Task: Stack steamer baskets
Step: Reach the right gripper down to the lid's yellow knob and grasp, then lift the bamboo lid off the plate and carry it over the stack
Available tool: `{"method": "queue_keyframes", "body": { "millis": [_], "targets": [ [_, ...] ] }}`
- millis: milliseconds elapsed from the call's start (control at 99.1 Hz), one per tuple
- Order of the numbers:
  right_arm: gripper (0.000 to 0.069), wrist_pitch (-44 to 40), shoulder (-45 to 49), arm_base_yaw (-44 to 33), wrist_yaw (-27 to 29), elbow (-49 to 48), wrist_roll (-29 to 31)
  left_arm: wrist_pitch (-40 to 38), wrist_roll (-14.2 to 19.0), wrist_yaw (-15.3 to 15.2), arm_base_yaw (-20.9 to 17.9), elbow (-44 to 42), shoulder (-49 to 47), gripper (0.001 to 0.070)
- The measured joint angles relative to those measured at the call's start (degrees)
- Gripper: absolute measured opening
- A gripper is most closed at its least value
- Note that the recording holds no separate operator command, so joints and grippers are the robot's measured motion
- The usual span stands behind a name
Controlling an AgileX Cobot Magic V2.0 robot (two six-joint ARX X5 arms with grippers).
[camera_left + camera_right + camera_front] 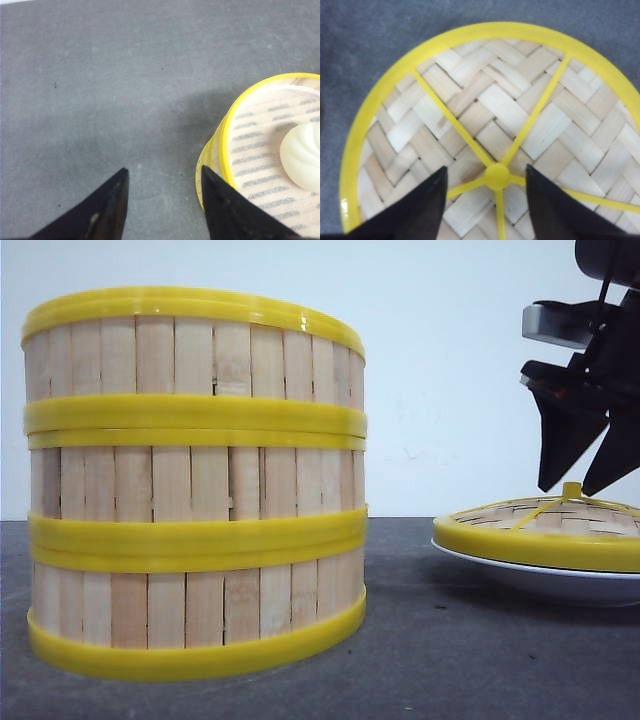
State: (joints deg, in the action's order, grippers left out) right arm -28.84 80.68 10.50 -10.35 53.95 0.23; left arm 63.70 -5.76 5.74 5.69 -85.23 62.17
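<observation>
We see three round steamer baskets (pixel 195 485) of pale vertical wooden slats with thick glossy yellow plastic rims, stacked one on another at the left of the matte grey surface (pixel 440 650). In the top basket a smooth white bun (pixel 302 156) lies on the slatted floor. The left end effector (pixel 164 187) has its dark pointed fingers apart, one beside the stack's wall. The right end effector (pixel 486 186), fingers apart, straddles the yellow knob (pixel 497 176) of a flat woven lid (pixel 545 523) resting on a shallow white plate (pixel 520 578), well apart from the stack.
</observation>
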Motion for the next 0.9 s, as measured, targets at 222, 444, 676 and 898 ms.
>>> {"method": "queue_keyframes", "body": {
  "millis": [222, 444, 676, 898],
  "targets": [
    [0.0191, 0.9, 0.7, 0.13, 0.09, 0.0, -0.04, 0.0, 0.0, 0.0, -0.04, 0.0, 0.0, 0.0269],
    [0.0058, 0.85, 0.7, 0.22, 0.5, 0.02, -0.07, 0.0, 0.0, 0.0, -0.04, 0.0, 0.0, 0.0269],
    [0.0058, -7.32, 0.68, 0.9, 0.07, 6.01, -0.13, -0.02, 0.0, 0.0, -0.04, 0.0, 0.0, 0.0269],
    [0.0058, -17.81, 0.42, 4.96, -0.39, 23.39, -0.31, -0.09, 0.0, 0.0, -0.07, 0.0, 0.0, 0.0269]
  ]
}}
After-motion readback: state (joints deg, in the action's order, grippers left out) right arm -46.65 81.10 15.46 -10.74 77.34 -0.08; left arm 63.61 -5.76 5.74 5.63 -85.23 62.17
